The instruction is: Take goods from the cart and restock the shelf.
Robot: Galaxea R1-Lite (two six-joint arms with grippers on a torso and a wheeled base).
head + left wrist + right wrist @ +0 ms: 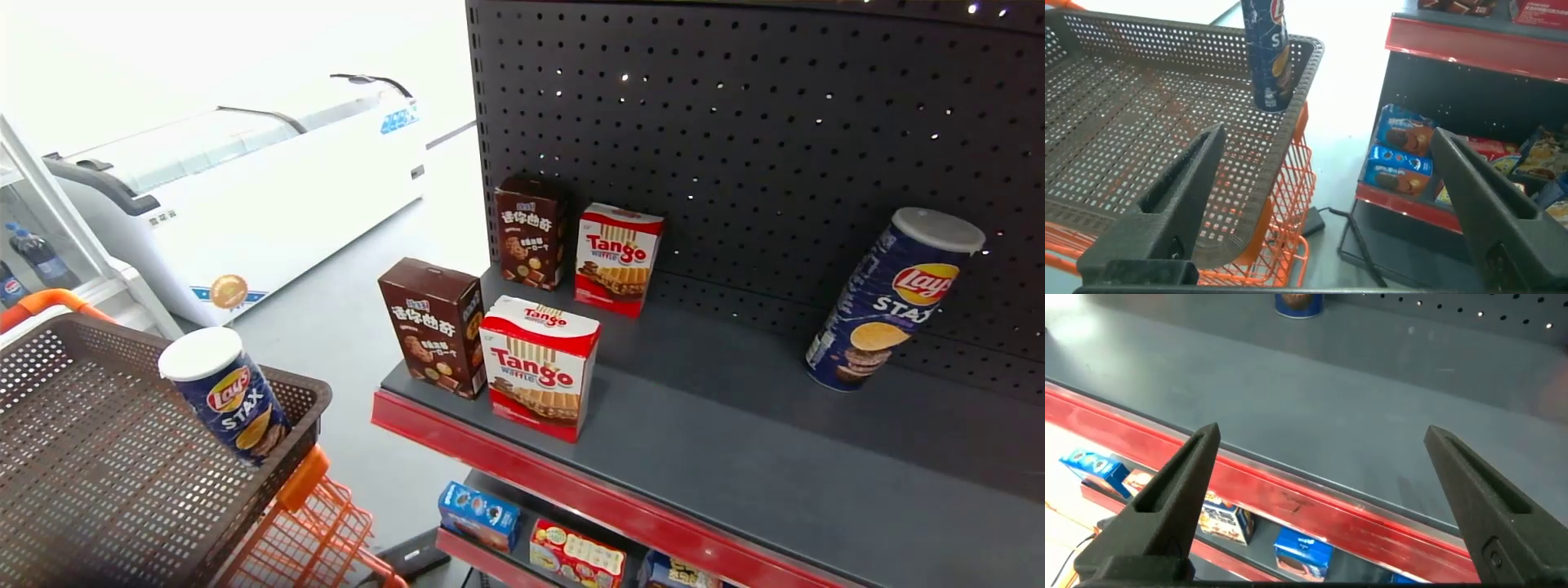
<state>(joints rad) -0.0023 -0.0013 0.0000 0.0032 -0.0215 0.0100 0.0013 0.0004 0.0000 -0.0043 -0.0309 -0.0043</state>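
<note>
Gaping left claw near cart basket and its chips can; right claw likewise apart over shelf.

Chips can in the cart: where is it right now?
Head view, left side: the chips can stands inside the cart basket, in the corner nearest the shelf.

In the head view, strong light is entering from the far left and washing out the floor and the top of the freezer to white. The pegboard is reading dark, with pinpoints of light shining through its holes. The shelf is receiving even, diffuse light; the boxes are casting soft shadows. In the left wrist view, the floor beside the cart is blowing out. In the right wrist view, the shelf is showing a dull sheen.
</note>
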